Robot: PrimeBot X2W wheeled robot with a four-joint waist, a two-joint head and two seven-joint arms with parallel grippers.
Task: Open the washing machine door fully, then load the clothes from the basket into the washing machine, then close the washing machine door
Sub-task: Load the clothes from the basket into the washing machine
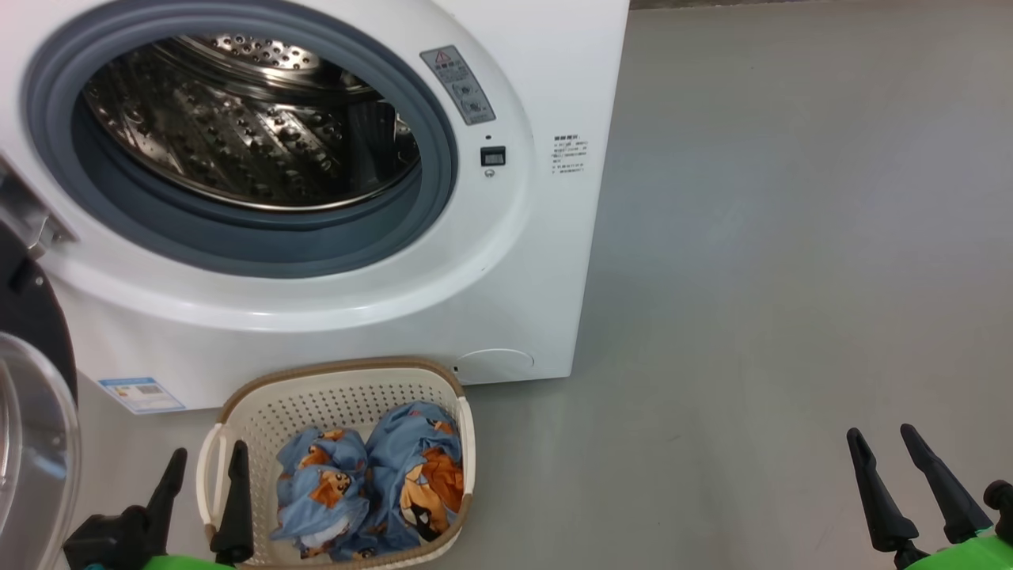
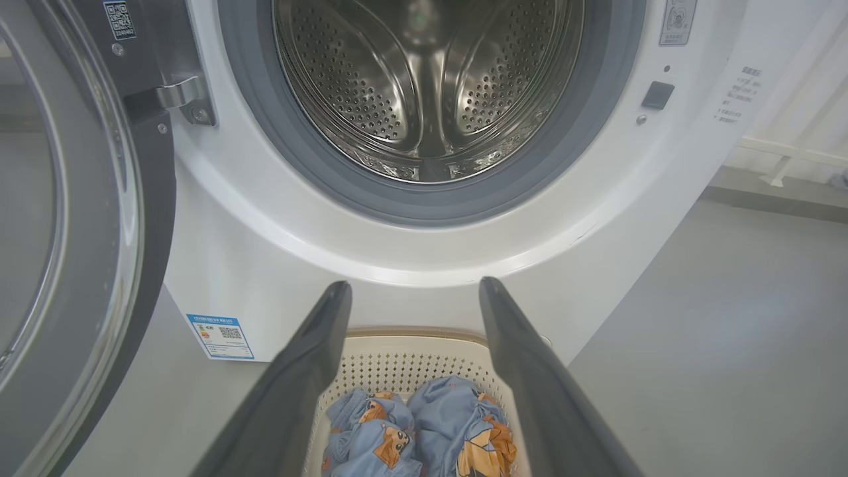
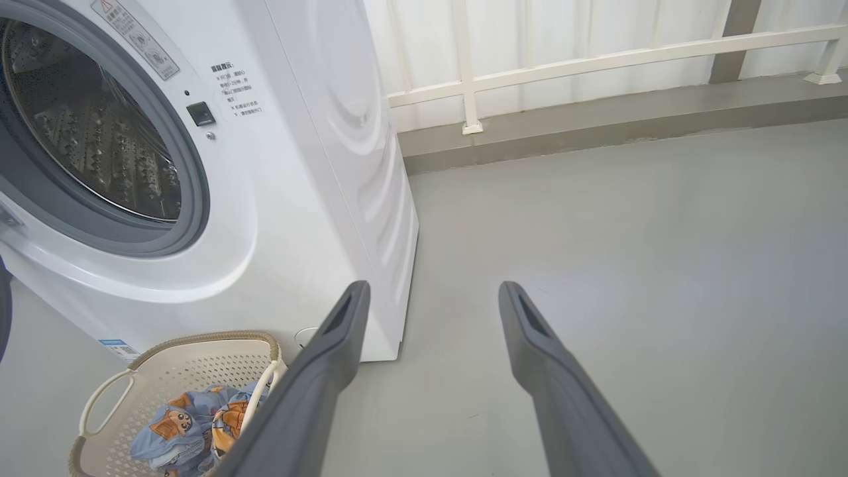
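Steel gleams from the perforated drum (image 1: 253,127), ringed by a grey-blue gasket (image 1: 237,241) in the front of the big white washing machine (image 1: 522,301). Its door (image 2: 73,232) is swung wide out on the hinge at the machine's left, glossy black rim and bulging clear glass turned away from the opening. On the grey floor (image 1: 752,277), close against the foot of the machine below the opening, sits the cream basket (image 1: 316,408) with its brown rim. Both bundles of the clothes (image 1: 372,491) lie inside it side by side, light blue with orange and brown cartoon figures. A small blue label (image 1: 142,394) is stuck low on the machine's front, just left of the basket. The left gripper (image 1: 207,449) hangs by the basket's left handle, its two dark fingers spread wide with nothing between them; seen from its wrist, they frame the basket and point toward the drum. The right gripper (image 1: 880,430) is well off to the right over the floor, fingers likewise parted and holding nothing. A white railing (image 3: 596,59) runs behind the machine.
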